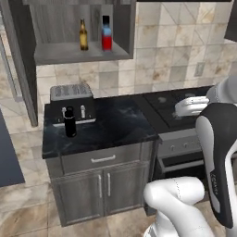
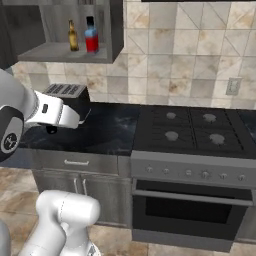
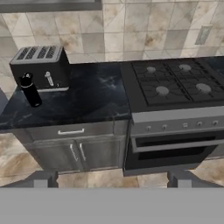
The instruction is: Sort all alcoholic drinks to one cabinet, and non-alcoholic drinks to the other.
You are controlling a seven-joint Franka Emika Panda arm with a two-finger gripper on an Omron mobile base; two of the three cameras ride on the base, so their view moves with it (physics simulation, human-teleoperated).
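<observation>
Both alcoholic drinks stand side by side on the shelf of the open dark grey wall cabinet (image 1: 78, 54) (image 2: 60, 54): the slim amber bottle (image 1: 83, 34) (image 2: 73, 36) on the left and the red bottle with blue shoulders (image 1: 106, 33) (image 2: 91, 35) on the right. A small all-black bottle (image 1: 70, 121) (image 3: 30, 90), a non-alcoholic drink, stands upright on the black counter in front of the toaster. My gripper (image 3: 111, 179) is open and empty, held back from the counter and well away from the black bottle, with its fingertips (image 3: 43, 179) spread wide.
A black toaster (image 1: 71, 98) (image 2: 67, 94) (image 3: 41, 68) sits at the counter's back left. The stove (image 1: 171, 109) (image 2: 200, 127) (image 3: 175, 83) with its oven fills the right. The cabinet's open door (image 1: 21, 60) juts out at the left. My own arm (image 2: 50, 112) covers part of the counter.
</observation>
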